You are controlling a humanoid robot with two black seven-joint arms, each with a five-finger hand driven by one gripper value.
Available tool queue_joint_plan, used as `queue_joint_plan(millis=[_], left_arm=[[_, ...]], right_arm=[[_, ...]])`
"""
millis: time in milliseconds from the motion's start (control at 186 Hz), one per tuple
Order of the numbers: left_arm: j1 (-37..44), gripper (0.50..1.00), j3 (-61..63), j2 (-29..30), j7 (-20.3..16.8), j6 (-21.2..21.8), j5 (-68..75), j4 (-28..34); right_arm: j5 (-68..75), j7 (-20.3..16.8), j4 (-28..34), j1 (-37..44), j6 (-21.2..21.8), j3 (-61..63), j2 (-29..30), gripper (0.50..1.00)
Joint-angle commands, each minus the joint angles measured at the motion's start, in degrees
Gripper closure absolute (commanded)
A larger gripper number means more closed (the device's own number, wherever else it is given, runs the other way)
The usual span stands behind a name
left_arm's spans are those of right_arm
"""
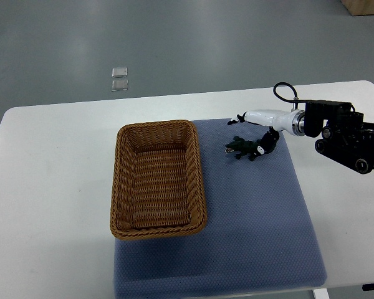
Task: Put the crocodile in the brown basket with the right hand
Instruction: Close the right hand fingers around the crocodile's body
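A small dark green toy crocodile (242,147) lies on the blue mat (255,212), just right of the brown wicker basket (121,187). My right hand (254,133) reaches in from the right edge and sits over the toy's tail end. Its dark fingers (270,141) curl down onto the crocodile's rear, while a white finger (244,117) points left above it. The crocodile's head points toward the basket. The basket holds nothing. My left arm does not show.
The white table (50,187) carries the mat and the basket. The right forearm's black housing (352,140) and a looped cable (283,90) hang over the table's right side. Two small clear squares (119,78) lie on the grey floor beyond.
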Motion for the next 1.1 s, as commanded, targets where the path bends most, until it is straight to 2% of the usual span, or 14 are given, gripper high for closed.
queue_joint_plan(millis=[0, 553, 752, 1095], left_arm=[[-0.01, 0.500, 0.01, 0.00, 0.00, 0.00, 0.01, -0.03], [-0.01, 0.500, 0.01, 0.00, 0.00, 0.00, 0.01, 0.06], [-0.01, 0.500, 0.01, 0.00, 0.00, 0.00, 0.01, -0.03], [0.07, 0.500, 0.01, 0.00, 0.00, 0.00, 0.01, -0.03]], right_arm=[[-0.03, 0.00, -0.27, 0.16, -0.90, -1.44, 0.43, 0.597], [0.50, -0.08, -0.36, 1.57, -0.20, -1.53, 1.40, 0.617], [0.32, -1.67, -0.45, 1.39, -0.20, -1.79, 1.57, 0.668], [0.15, -1.67, -0.36, 1.22, -0.29, -3.46, 1.66, 0.738]])
